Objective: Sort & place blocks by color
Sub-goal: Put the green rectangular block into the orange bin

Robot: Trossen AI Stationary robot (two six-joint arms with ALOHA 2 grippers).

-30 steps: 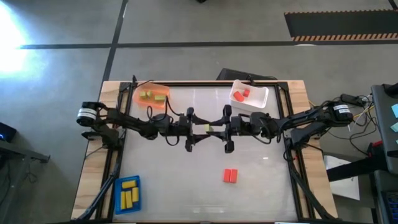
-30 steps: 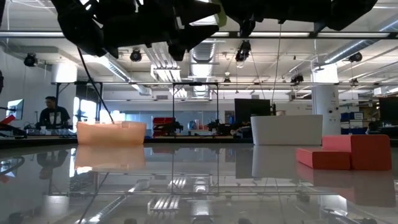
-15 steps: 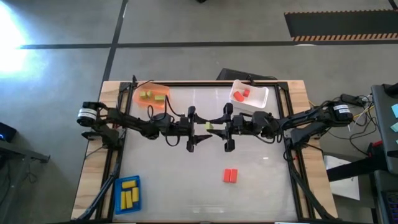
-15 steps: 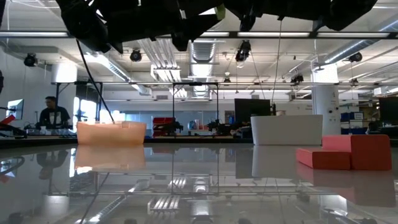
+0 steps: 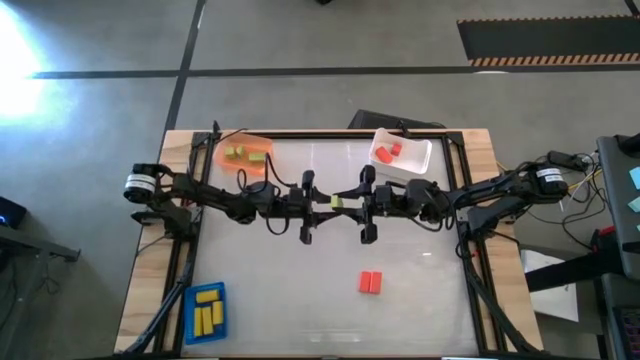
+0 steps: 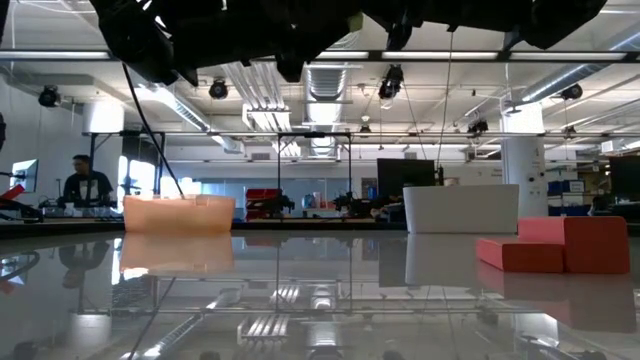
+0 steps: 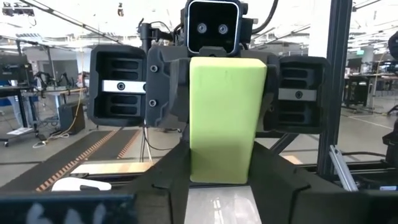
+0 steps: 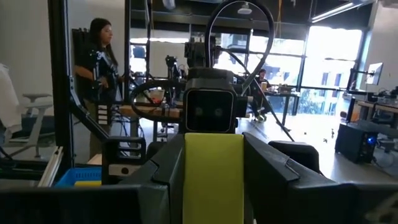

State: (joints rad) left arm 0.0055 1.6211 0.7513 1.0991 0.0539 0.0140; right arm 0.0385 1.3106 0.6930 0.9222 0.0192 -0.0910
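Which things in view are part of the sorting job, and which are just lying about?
Job:
- light green block, held in mid-air
- two red blocks, still loose
- orange tray, white tray and blue tray, each holding sorted blocks

Lying about:
- striped floor mat
- person in the room behind

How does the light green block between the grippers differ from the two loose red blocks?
The light green block is up off the table, gripped at once by the left gripper and the right gripper; the red blocks lie on the table, untouched. The light green block is single; the red blocks sit as a touching pair. Neither has been sorted yet.
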